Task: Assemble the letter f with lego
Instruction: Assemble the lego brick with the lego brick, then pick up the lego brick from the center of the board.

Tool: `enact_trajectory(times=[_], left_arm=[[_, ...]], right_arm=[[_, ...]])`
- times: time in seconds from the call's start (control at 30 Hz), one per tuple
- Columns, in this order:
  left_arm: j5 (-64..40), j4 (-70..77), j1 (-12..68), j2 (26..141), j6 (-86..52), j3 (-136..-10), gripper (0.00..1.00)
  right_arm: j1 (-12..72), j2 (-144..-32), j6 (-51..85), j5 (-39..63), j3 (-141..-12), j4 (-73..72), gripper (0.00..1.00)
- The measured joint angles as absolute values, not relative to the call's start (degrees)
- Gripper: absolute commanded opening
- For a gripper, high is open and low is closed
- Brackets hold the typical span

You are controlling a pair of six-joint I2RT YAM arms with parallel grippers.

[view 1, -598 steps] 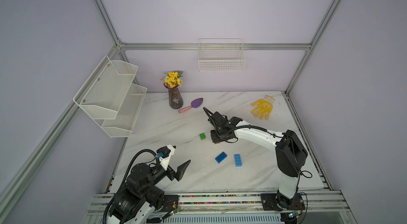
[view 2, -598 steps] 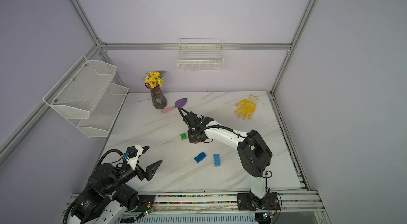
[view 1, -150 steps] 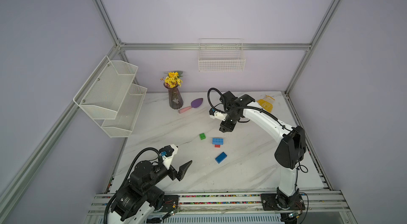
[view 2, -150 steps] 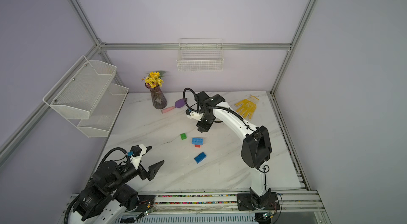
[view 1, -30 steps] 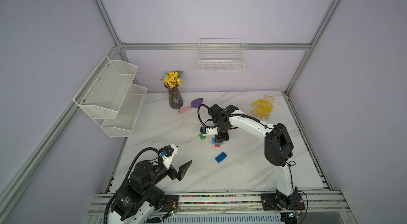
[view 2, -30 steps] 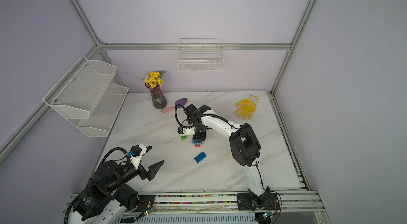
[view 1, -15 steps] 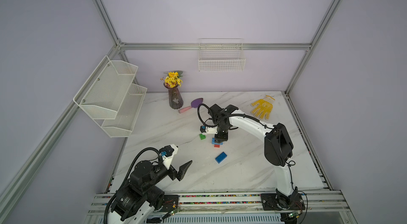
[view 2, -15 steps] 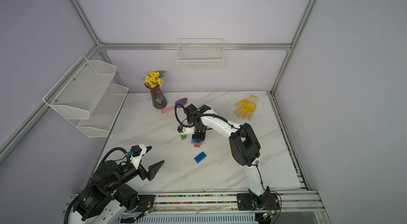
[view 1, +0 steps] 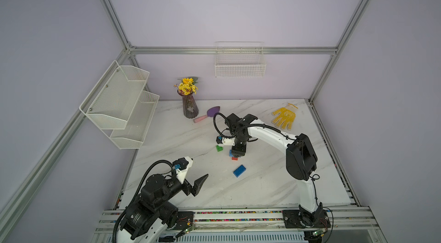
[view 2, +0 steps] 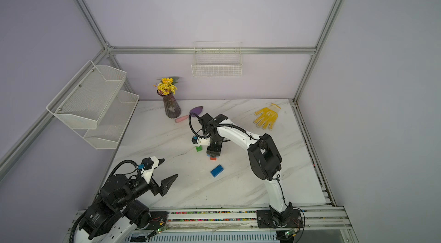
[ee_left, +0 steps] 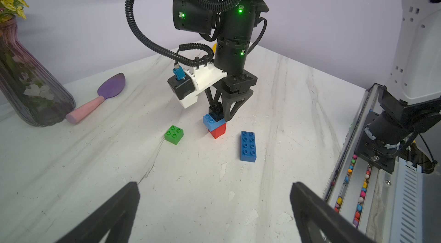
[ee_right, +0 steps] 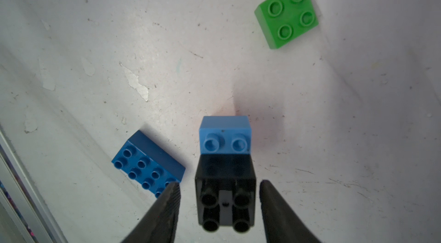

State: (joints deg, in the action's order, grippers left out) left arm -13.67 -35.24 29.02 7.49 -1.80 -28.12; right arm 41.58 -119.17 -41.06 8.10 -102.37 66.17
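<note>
The lego (ee_left: 214, 122) comes to five bricks on your table (ee_left: 95, 170): one red, one light blue, one black, one green, one dark blue. Nearest you, by the front rail (view 1: 238, 213) with its coloured beads, your left gripper (ee_left: 214, 184) hangs above the table with its jaws spread wide and nothing between them.

Next out lies the dark blue brick (ee_left: 248, 146), flat, studs up, alone. Just beyond it stands the letter f (ee_left: 217, 126) as far as it goes, three bricks joined. The red brick (ee_left: 218, 131) is on the table, the light blue brick (ee_left: 210, 121) lies across it with both ends jutting sideways, and the black brick (ee_left: 216, 110) sits on top over the red.

Your right gripper (ee_right: 219, 183) points straight down over the stack, one finger on each side of the black brick. The right wrist view shows a gap on both sides, so it has let go and is not pinching. The green brick (ee_left: 174, 134) sits loose just beside the stack, studs up.

Farther back you have one purple scoop (view 1: 210, 113) with a pink handle, one ribbed dark vase (view 1: 190, 109) of yellow flowers, and one yellow glove (view 1: 284, 117) toward the right back corner.

The table is white with marble veining, scuffed and chipped in spots. The walls are pale lilac, framed by aluminium bars (view 1: 233, 50). One wire basket (view 1: 239, 69) hangs on the back wall and one two-tier mesh shelf (view 1: 121, 101) on the left wall.
</note>
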Motion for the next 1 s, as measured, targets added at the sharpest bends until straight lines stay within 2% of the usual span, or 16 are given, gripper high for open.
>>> enact_trajectory(times=[0.2,0.33,0.63,1.0], left_arm=[[-13.7,-35.2,29.0,7.5,-1.8,-28.1,1.00],[-13.7,-35.2,29.0,7.5,-1.8,-28.1,1.00],[-13.7,-35.3,29.0,7.5,-1.8,-28.1,1.00],[-13.7,-35.2,29.0,7.5,-1.8,-28.1,1.00]], right_arm=[[41.6,-119.2,-38.2,9.9,-107.3,67.0,0.61],[41.6,-120.0,-33.5,11.7,-113.9,67.4,0.67],[41.7,-132.6,-13.6,10.2,-134.0,69.5,0.64],[44.0,-135.7,5.9,4.7,-128.5,67.9,0.63]])
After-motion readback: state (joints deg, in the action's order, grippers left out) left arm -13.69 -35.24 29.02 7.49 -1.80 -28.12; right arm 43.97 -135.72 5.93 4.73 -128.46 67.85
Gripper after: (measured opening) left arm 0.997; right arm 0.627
